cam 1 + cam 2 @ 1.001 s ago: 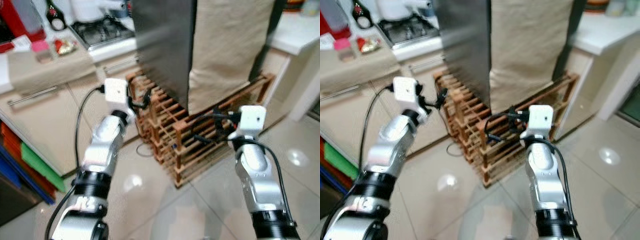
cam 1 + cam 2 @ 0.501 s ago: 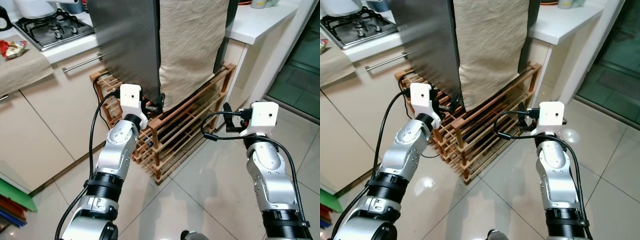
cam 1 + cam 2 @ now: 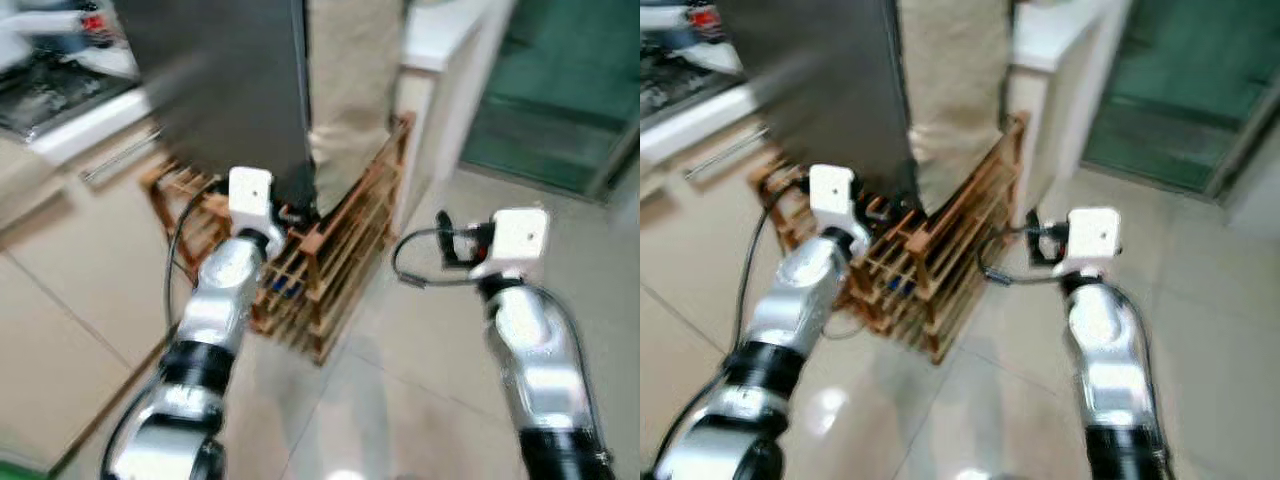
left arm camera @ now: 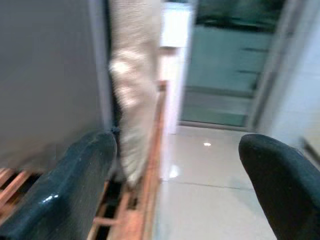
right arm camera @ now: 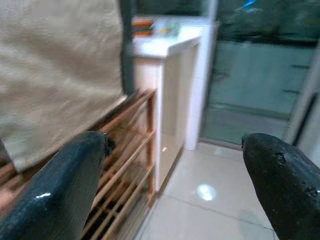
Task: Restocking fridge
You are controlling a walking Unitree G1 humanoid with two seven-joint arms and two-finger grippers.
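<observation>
Arms raised, the left gripper [image 3: 300,213] hangs spread and empty just over the wooden rack [image 3: 330,265], beside the grey fridge [image 3: 225,90]. Right gripper [image 3: 447,238], fingers [image 5: 55,190] parted, holds nothing right of the rack. Everything is motion-blurred.

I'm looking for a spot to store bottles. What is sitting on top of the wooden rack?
A tall dark grey appliance stands on the wooden rack, with a beige cloth hanging down its front. The rack's slots are blurred but visible.
</observation>
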